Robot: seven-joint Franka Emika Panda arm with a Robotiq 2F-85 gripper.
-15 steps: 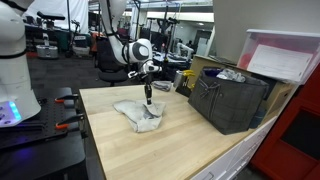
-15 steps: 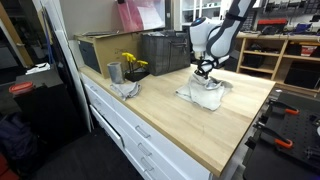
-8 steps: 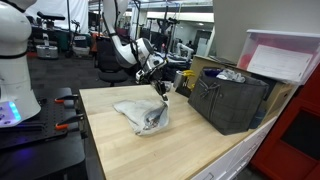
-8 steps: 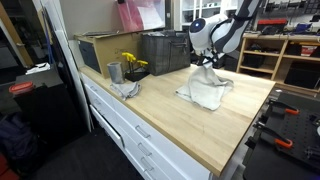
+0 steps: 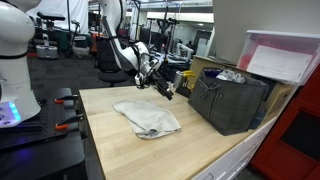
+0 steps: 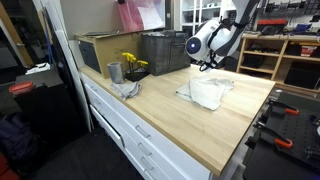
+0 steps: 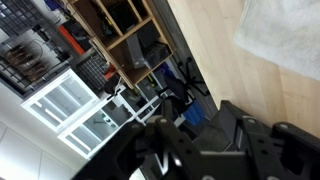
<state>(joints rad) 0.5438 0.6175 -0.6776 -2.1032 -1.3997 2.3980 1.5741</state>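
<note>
In an exterior view, the pincer [image 5: 165, 91] hangs in the air above the worktop [image 5: 105, 150], tilted toward 1 dark crate [image 5: 228, 100] and well clear of the pale cloth [image 5: 148, 118]. 1 second ago it was pressed down into that cloth, and half a second ago it had a fold pulled up. Now the cloth lies flat and spread wider, near the middle of the worktop, so it has been let go and the lift is over.

In the other exterior view, the pincer [image 6: 205, 66] sits above the cloth's [image 6: 208, 92] far edge, not touching it. Further along stand 1 metal cup [image 6: 114, 72] and 1 bunch of yellow flowers [image 6: 133, 63], with 1 greyer rag [image 6: 126, 90] beside the cup. That makes 2 pieces of fabric in all.

The wrist view is tilted and blurred. 1 corner of the cloth [image 7: 285, 40] shows on the wood. The fingers are dark smears with nothing visibly between them, and I cannot tell how far apart they stand.
</note>
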